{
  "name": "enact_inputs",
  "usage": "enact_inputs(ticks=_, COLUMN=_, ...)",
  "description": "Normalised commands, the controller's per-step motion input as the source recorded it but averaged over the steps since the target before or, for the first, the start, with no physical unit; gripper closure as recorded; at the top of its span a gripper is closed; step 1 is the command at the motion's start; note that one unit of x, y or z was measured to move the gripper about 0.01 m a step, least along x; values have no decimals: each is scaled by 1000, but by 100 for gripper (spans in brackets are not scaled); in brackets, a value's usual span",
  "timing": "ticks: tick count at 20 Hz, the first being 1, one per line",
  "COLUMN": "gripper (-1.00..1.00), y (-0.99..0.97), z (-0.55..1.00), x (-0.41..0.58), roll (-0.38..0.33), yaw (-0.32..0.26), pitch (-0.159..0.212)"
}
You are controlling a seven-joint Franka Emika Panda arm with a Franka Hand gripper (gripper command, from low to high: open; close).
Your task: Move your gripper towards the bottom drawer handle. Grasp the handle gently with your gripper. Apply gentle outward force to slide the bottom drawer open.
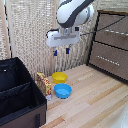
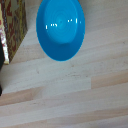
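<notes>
My gripper hangs from the white arm at the top middle of the exterior view, fingers pointing down and apart, holding nothing. The dark brown dresser stands on the exterior view's right. Its bottom drawer is shut, and its silver bar handle runs across the front. The gripper is well off to the exterior view's left of that handle and a little higher. The wrist view shows no drawer or fingers, just the blue bowl, the edge of the patterned box and the wooden surface below.
A blue bowl and a yellow bowl sit on the wooden floor beneath the gripper. A patterned box stands beside a black bin. An upper drawer handle lies above.
</notes>
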Motion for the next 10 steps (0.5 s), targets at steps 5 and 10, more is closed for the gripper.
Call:
enact_inputs(ticks=5, gripper=-100, y=-178, z=-210, x=23, roll=-245, yaw=151, pitch=6)
enact_inputs(ticks=10, gripper=-100, y=-365, z=-388, x=45, roll=-260, yaw=157, pitch=31)
